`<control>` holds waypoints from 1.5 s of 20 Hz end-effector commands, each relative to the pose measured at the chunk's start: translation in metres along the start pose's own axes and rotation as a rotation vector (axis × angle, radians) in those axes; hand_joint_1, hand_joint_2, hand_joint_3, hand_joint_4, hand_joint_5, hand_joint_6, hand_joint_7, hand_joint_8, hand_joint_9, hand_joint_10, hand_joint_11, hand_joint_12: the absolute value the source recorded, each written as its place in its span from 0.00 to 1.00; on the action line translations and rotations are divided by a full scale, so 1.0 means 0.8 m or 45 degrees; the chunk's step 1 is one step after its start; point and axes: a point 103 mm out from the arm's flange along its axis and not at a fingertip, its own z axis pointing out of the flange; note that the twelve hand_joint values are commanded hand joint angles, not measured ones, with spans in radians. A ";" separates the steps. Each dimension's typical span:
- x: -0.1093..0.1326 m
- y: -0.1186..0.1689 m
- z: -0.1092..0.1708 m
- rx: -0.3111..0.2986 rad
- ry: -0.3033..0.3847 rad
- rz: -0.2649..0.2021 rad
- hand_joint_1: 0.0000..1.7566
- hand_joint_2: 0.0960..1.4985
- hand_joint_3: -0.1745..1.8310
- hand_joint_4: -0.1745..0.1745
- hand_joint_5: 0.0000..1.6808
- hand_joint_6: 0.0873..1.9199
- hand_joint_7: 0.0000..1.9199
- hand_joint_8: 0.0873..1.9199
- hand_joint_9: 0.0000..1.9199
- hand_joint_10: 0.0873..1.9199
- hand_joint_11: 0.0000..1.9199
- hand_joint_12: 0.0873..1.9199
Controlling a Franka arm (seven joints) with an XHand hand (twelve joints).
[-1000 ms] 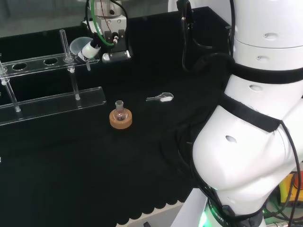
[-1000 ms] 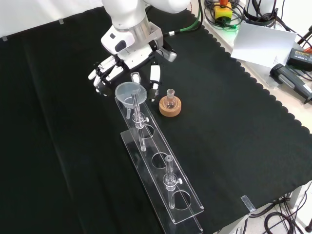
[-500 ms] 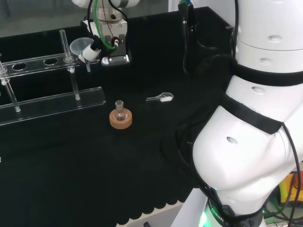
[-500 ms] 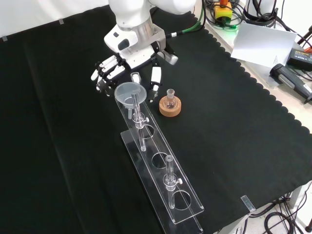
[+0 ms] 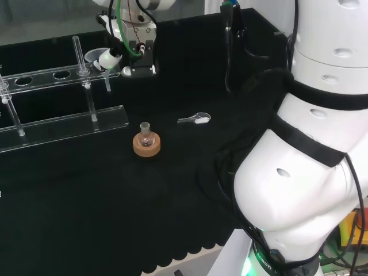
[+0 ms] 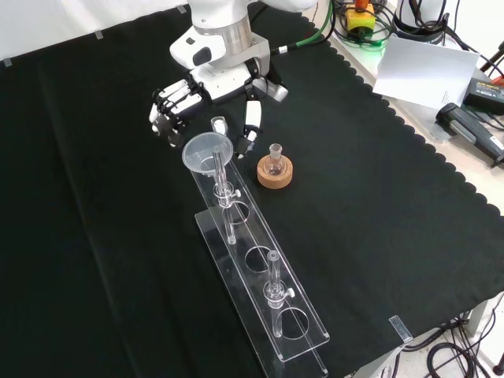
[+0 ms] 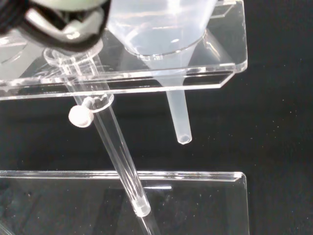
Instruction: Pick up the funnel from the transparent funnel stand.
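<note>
- The hand has turned a little but nearly held its place over the last second: in the front view the wrist sits higher in the picture than before, but the fingers are at nearly the same spot.
- The hand [image 6: 206,93] stays at the end of the transparent funnel stand [image 6: 272,315]. Its fingers [image 6: 167,110] curl on one side of the funnel and the thumb [image 6: 251,124] reaches down the other side, so they bracket the funnel. Whether they actually pinch it I cannot tell.
- The funnel [image 6: 207,150] has shifted a little to the left in the front view. In the head view its bowl [image 5: 98,56] sits level with the stand's top plate, at its end.
- In the wrist view the cone [image 7: 161,29] sits in the hole of the top plate and the stem [image 7: 177,117] hangs below it, clear of the base plate. I judge the funnel not yet lifted out; the pick is at the closing or first-lift step.
- The small flask on its cork ring [image 6: 274,171] and the scoop [image 5: 195,119] have not moved.
- No brand, label or writing can be read on the funnel, the stand or the hand.
</note>
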 end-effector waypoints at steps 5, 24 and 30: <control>0.002 0.003 0.008 0.065 -0.011 0.002 0.51 0.30 0.32 0.41 0.00 0.00 0.34 0.07 0.10 0.32 0.00 0.36; 0.009 0.008 0.015 0.077 -0.041 0.022 0.48 0.27 0.37 0.57 0.26 0.00 0.34 0.12 0.17 0.31 0.00 0.28; 0.010 0.010 0.016 0.080 -0.048 0.029 0.47 0.27 0.37 0.59 0.31 0.00 0.37 0.13 0.20 0.30 0.00 0.32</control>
